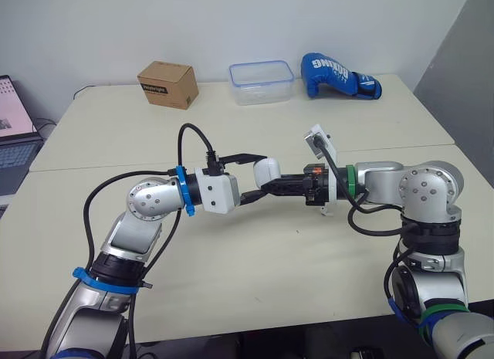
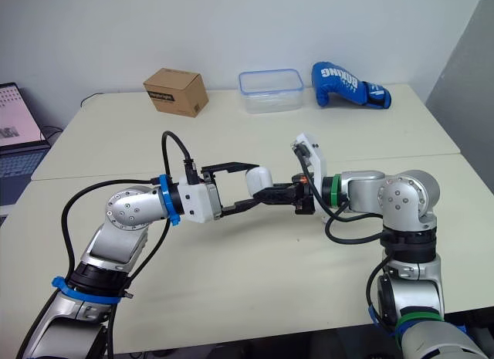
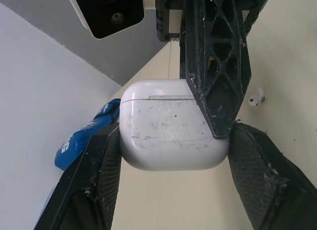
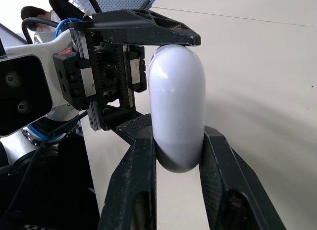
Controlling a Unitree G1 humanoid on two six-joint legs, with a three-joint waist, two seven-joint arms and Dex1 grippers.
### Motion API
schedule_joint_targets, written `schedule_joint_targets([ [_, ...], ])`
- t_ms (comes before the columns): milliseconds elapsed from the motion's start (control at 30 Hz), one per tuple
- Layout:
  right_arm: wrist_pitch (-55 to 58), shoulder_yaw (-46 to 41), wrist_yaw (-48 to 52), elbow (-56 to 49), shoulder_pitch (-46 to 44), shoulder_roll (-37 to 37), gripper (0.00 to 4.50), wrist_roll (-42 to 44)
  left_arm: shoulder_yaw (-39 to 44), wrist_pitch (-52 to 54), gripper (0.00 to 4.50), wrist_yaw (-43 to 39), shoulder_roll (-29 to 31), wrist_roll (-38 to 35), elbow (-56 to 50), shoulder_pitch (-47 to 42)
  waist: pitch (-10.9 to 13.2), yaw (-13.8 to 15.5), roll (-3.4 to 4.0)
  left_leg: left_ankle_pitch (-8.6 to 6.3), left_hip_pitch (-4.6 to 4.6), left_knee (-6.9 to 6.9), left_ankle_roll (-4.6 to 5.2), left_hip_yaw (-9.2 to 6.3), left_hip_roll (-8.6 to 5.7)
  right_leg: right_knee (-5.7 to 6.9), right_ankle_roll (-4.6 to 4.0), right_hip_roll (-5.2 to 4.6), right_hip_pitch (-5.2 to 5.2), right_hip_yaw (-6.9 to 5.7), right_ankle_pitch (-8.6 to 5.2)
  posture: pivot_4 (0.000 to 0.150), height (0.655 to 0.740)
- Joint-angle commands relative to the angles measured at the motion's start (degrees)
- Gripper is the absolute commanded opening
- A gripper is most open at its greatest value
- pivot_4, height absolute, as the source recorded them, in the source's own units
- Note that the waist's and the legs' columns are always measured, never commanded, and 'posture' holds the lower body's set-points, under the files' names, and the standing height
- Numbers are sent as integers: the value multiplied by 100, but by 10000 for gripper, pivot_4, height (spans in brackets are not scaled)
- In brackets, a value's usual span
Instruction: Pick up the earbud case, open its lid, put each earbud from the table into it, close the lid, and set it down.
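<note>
Held earbud case (image 1: 266, 172) lies level (lid toward right gripper (image 4: 178, 135)).

office or lab: laptop (image 1: 14, 139), tables (image 1: 255, 274)

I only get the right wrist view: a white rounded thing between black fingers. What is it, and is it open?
Observer: An earbud case. The left wrist view shows its broad face, with the lid seam closed.
Operator: Where are the earbuds?
Observer: One earbud lies on the table, apart from the case.
Operator: Anything else on that table?
Observer: Along the far edge stand a cardboard box, a clear tub and a blue boxing glove.
</note>
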Motion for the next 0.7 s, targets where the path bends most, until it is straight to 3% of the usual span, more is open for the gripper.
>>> schedule_joint_targets([
  [33,27,-89,133,-204,-172,26,7461,260,-29,381,31024,-137,82,-168,-212,25,0,0,0,0,0,0,0,0,0,0,0,0,0,0,0,1500,7307],
  [167,48,2,179,-256,-162,-24,7461,257,10,1104,43666,-303,155,-426,-494,64,-1,-8,1,0,0,0,0,0,0,1,0,1,0,0,0,1500,7307],
  [200,29,36,199,-261,-167,-50,7461,239,32,1261,44614,-389,175,-552,-567,71,-1,-8,1,0,0,0,0,0,0,1,0,1,0,0,0,1500,7307],
  [400,-370,577,559,-377,-263,-547,7461,-61,291,2838,44614,-707,543,-1334,-1059,120,0,-12,2,0,0,0,0,0,1,1,0,1,-1,1,0,1500,7307],
  [533,-1432,1641,1432,-575,-410,-1484,7461,-819,433,4517,44614,-1051,1122,-2097,-1275,71,2,-16,5,-2,0,-3,3,0,1,-1,2,4,0,-1,-1,1500,7307],
  [700,-3113,2905,2705,-683,-646,-2442,7461,-2113,358,5649,44614,-1310,1382,-2497,-1158,-214,4,-17,2,-2,0,-2,3,2,2,-2,5,5,1,-3,-3,1500,7307],
])
